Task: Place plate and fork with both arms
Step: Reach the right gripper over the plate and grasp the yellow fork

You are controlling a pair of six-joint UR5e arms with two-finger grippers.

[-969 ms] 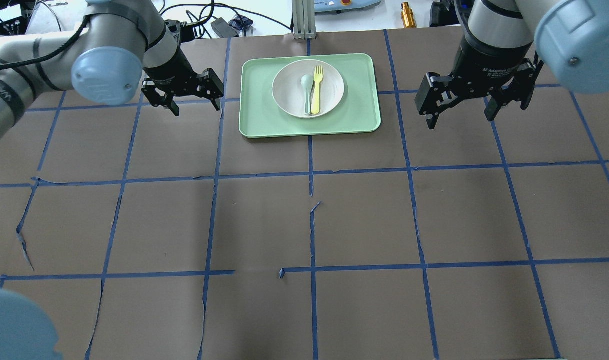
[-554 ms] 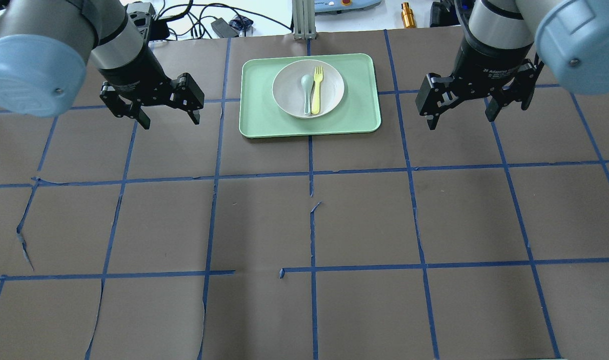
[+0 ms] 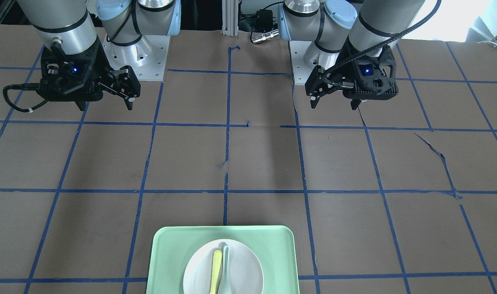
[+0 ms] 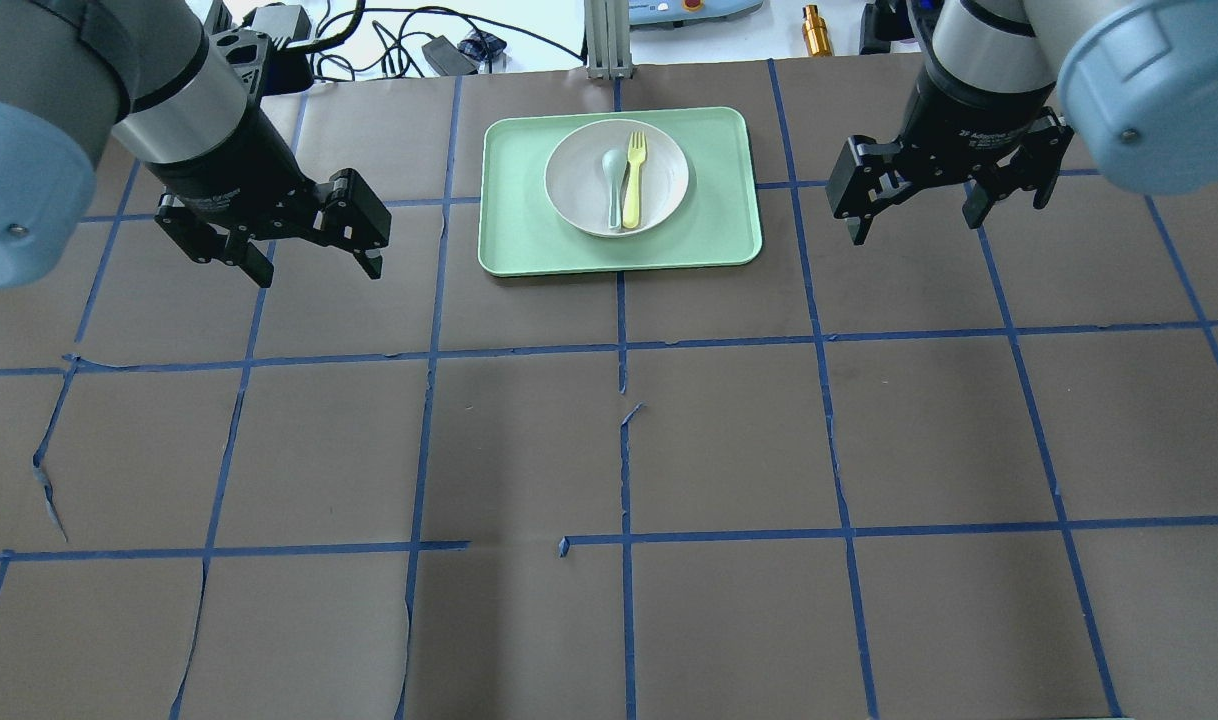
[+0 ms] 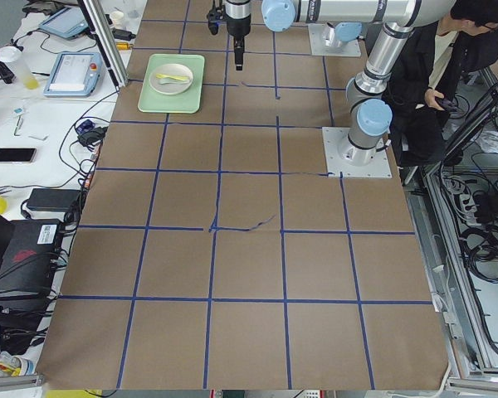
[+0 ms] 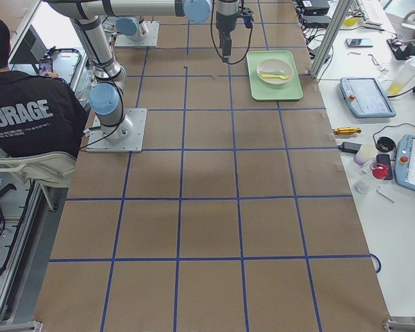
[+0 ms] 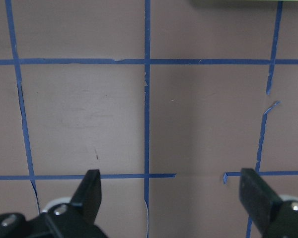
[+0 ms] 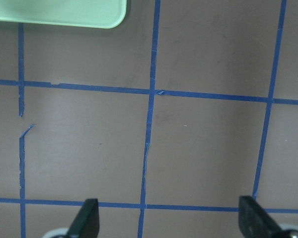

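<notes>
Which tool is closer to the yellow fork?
The right one, slightly. The right tool hangs right of the tray, the side where the fork lies. The left tool hangs left of the tray and closer to the robot.

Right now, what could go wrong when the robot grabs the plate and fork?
1. The fork lies right beside the spoon on the plate, so the spoon might get nudged or pinched too.
2. If the plate is lifted off the tray first, both could slide off.
3. The left end effector and right end effector, both open, flank the tray and could bump if they reach in together.
</notes>
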